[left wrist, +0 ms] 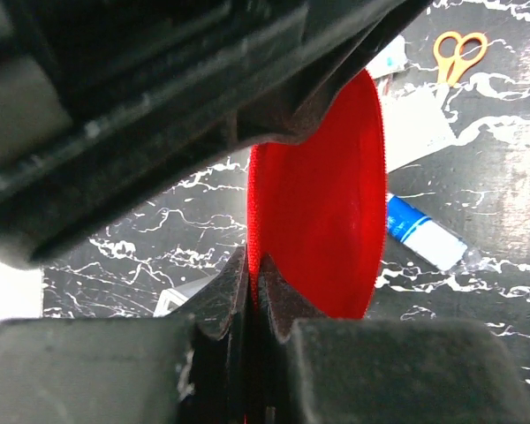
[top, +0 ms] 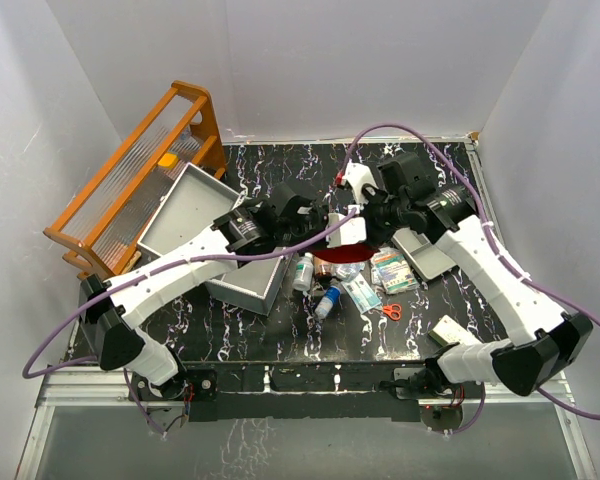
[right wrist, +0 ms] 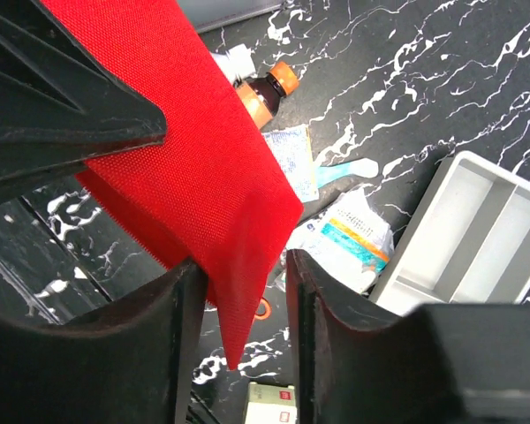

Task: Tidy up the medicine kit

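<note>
We cannot see much of the medicine kit [top: 180, 215]. The left arm crosses its middle in the top view, so the hinge and the join between its two grey halves are hidden, and we cannot make out the handle. Neither wrist camera clearly shows the box.

Each wrist view is largely blocked by its own black fingers and by the red pouch [left wrist: 322, 203]. The pouch's face is turned so that no marking on it is visible. Where the two arms meet over the table's middle, the grippers overlap and are hard to separate from above.

The kit sits on the left part of the black marbled table, just beside the orange rack [top: 140, 170]. It lies open with its hollows facing up. Its two halves run on a diagonal from the far left toward the near middle, askew to the table's edges.

The left gripper [left wrist: 252, 278] has its fingers pressed together on the pouch's edge. The right gripper [right wrist: 243, 265] has its fingers apart. A corner of the pouch hangs between them, with a gap on one side.

Below lie a brown bottle with an orange cap [right wrist: 265, 88], a divided grey tray [right wrist: 477, 230], orange-handled scissors [left wrist: 459, 49] and a blue-and-white tube [left wrist: 424, 231].
</note>
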Motion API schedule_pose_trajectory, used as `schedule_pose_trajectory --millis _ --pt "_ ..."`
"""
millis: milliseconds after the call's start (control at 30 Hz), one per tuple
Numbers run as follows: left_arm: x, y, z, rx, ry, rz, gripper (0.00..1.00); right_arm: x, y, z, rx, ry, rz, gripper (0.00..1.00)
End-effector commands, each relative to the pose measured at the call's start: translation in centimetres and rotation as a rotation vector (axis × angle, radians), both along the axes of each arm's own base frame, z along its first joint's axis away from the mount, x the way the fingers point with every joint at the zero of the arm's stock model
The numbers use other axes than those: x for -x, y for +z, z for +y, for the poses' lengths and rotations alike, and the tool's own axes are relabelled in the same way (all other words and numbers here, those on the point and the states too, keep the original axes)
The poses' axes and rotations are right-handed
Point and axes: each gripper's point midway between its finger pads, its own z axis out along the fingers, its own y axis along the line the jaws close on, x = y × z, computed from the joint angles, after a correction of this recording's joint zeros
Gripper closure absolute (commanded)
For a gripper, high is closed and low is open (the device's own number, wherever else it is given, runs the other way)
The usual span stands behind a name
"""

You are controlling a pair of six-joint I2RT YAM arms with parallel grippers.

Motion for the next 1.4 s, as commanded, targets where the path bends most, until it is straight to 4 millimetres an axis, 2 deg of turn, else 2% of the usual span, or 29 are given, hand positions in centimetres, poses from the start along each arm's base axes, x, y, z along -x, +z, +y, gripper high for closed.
schedule_pose_trajectory --millis 0,67,167,300,333,400,500,633,900,1000,1067,1133,1267,1367 --pt "1.6 2.7 0.1 0.111 0.005 0.025 1.0 0.2 3.8 -0.5 -0.088 -0.046 -0.144 0.51" --pt "1.7 3.0 0.2 0.147 0.025 0.034 1.0 0.9 4.7 -1.2 -0.108 -0.072 -0.191 0.43" --pt "1.9 3.2 0.5 0.195 0.065 0.052 1.0 2.2 6.1 -1.9 -0.157 -0.088 -0.239 0.38" --pt "1.7 2.7 0.4 0.25 0.132 0.101 1.0 2.5 7.2 -3.0 -0.195 -0.173 -0.289 0.32" --pt "1.8 3.5 0.6 0.284 0.148 0.103 1.0 2.5 7.5 -3.1 -0.211 -0.194 -0.294 0.32" --pt "1.6 3.3 0.8 0.313 0.192 0.128 1.0 2.4 8.1 -3.1 -0.251 -0.236 -0.295 0.31" --pt "0.6 2.8 1.2 0.33 0.287 0.156 1.0 1.2 9.5 -3.8 -0.337 -0.4 -0.323 0.31" --pt "-0.8 2.5 1.6 0.397 0.43 0.217 1.0 0.6 10.0 -4.2 -0.464 -0.554 -0.308 0.31" --pt "-3.1 4.1 2.8 0.601 0.683 0.4 1.0 -0.3 11.7 -6.0 -0.719 -0.845 -0.317 0.33" --pt "-4.7 2.5 3.7 0.616 0.812 0.543 1.0 -0.3 12.0 -6.3 -0.788 -0.892 -0.318 0.33" --pt "-5.1 2.0 4.1 0.646 0.849 0.653 1.0 -0.5 11.5 -6.2 -0.797 -0.911 -0.298 0.32" --pt "-5.2 1.9 4.3 0.687 0.859 0.728 1.0 -0.7 10.0 -6.0 -0.781 -0.937 -0.254 0.31" --pt "-4.9 2.1 4.3 0.741 0.869 0.794 1.0 -1.2 4.8 -5.5 -0.664 -1.015 -0.125 0.31" --pt "-5.4 1.5 5.6 0.747 0.946 0.765 1.0 -1.5 0.6 -5.3 -0.534 -1.023 -0.065 0.33"
